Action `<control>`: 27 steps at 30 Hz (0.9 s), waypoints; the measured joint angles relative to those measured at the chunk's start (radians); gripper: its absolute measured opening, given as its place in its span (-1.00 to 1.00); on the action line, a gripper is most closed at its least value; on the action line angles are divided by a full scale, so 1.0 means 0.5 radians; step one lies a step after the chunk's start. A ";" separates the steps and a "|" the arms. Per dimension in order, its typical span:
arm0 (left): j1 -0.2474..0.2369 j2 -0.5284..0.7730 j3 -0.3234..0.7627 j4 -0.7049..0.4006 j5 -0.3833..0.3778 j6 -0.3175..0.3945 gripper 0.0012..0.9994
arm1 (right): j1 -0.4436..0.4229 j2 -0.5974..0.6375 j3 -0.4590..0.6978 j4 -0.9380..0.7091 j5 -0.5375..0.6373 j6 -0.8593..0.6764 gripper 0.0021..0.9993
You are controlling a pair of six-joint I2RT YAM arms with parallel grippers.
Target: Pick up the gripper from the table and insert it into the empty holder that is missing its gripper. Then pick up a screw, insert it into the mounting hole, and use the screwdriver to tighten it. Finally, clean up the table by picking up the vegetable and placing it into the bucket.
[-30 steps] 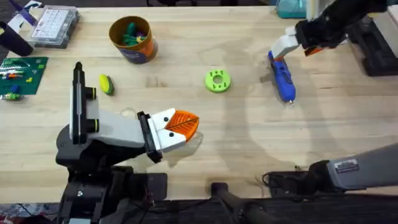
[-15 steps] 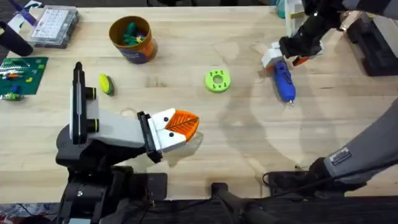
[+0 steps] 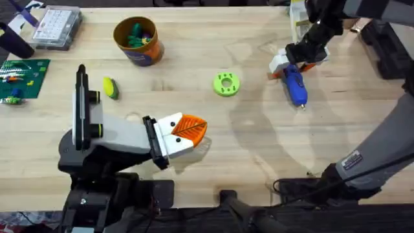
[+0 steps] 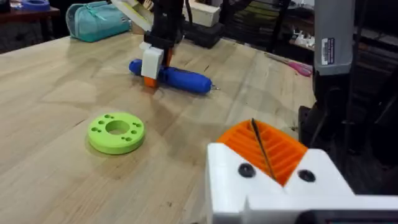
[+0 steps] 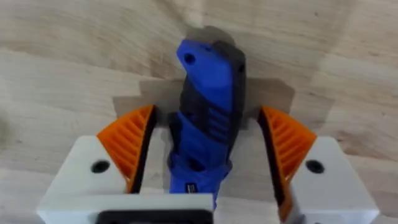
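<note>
Two orange pads of the right gripper (image 5: 208,162) now straddle the screwdriver (image 3: 295,84), a change from a second ago, when that gripper hung off toward 2 o'clock of the blue body and farther back on the tabletop (image 3: 259,155). It has since swung in and dropped over the rear end of the tool. In the right wrist view the pads stand parted on either side of the blue barrel with a sliver of wood showing between pad and barrel on both sides, so the gripper is spread, not yet clamped. The screwdriver itself has not shifted: it lies flat at about 2 o'clock of the tabletop, metal tip pointing toward the near edge. The left gripper sits at 8 o'clock, with white fingers and orange pads. No screw can be made out at this scale. The left gripper (image 4: 267,162) looks out over the green ring (image 3: 226,83); whether its fingers are parted I cannot tell. The vegetable (image 3: 110,87) lies at 10 o'clock, just off the bucket (image 3: 137,40), uncollected.
</note>
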 joint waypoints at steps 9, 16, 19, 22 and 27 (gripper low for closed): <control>0.000 0.000 0.000 0.000 0.000 0.000 -0.99 | -0.009 0.003 0.000 0.009 0.022 -0.003 -0.62; 0.000 0.000 0.000 0.000 0.000 0.000 -0.99 | -0.010 0.014 0.000 0.001 0.021 0.005 -0.95; 0.000 0.000 0.000 0.000 0.000 0.000 -0.99 | -0.012 0.009 0.000 -0.002 0.003 0.002 -0.95; 0.000 0.000 0.000 0.000 0.000 0.000 -0.99 | -0.011 -0.004 0.000 -0.009 -0.058 0.001 -0.95; 0.000 0.000 0.000 0.000 0.000 0.000 -0.99 | 0.000 -0.122 0.020 -0.028 -0.121 0.005 -0.95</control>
